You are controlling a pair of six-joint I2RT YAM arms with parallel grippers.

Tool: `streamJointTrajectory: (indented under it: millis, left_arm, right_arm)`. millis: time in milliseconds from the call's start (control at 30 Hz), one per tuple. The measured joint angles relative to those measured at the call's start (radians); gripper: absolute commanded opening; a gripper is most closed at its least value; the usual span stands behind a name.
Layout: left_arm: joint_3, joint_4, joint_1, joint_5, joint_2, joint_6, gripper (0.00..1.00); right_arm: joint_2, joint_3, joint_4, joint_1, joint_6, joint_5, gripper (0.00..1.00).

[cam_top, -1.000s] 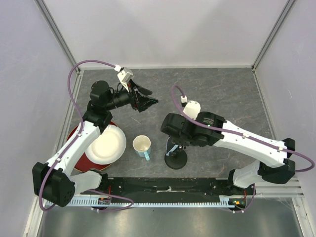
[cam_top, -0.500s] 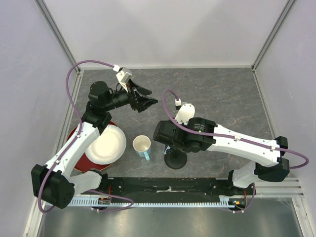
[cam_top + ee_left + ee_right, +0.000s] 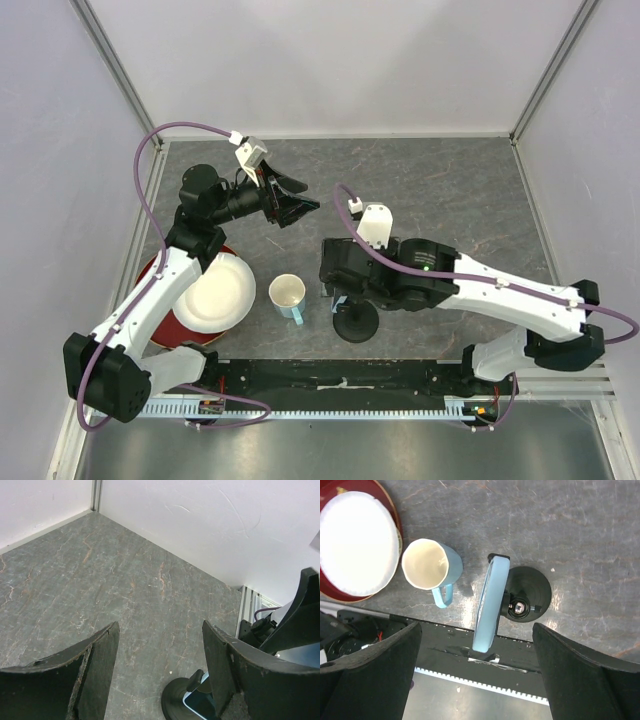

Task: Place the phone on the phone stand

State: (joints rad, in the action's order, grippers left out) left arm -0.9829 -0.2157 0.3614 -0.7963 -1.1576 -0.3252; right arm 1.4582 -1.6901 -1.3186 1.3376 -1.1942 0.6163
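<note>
In the right wrist view the phone (image 3: 491,605) shows its light blue case edge and rests against the holder of the black phone stand (image 3: 532,592), whose round base sits on the table. My right gripper (image 3: 476,630) hangs above it, open wide, both fingers well apart from the phone. The top view shows the stand's base (image 3: 357,322) below my right wrist, which hides most of the phone. My left gripper (image 3: 292,207) is open and empty over the middle of the table; its camera catches the phone (image 3: 198,703) and stand base (image 3: 172,702) low down.
A light blue cup (image 3: 288,295) with a cream inside stands just left of the stand. A white plate (image 3: 215,293) lies on a red plate (image 3: 150,275) further left, under the left arm. A black rail (image 3: 340,378) runs along the near edge.
My right gripper has gone from nearly shut on the phone to wide open, leaving the phone on the stand. The right wrist shifted slightly. The left arm has hardly moved.
</note>
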Motion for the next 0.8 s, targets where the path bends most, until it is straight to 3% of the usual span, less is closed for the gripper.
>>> streamJointTrajectory:
  millis: [267, 500, 700, 800]
  left_arm:
    - [0.000, 0.000, 0.000, 0.005, 0.000, 0.000, 0.73]
    - [0.000, 0.005, 0.000, 0.071, 0.005, 0.000, 0.72]
    - [0.008, 0.036, 0.000, 0.187, 0.060, 0.002, 0.72]
    - [0.021, 0.039, 0.000, 0.238, 0.101, 0.003, 0.72]
  right_arm:
    - [-0.155, 0.018, 0.077, 0.000, 0.202, 0.064, 0.98]
    - [-0.564, 0.303, 0.098, 0.002, 0.175, 0.337, 0.98]
    - [-0.880, 0.383, 0.084, 0.002, 0.134, 0.493, 0.98]
    - [-0.963, 0.405, 0.072, 0.001, 0.113, 0.528, 0.98]
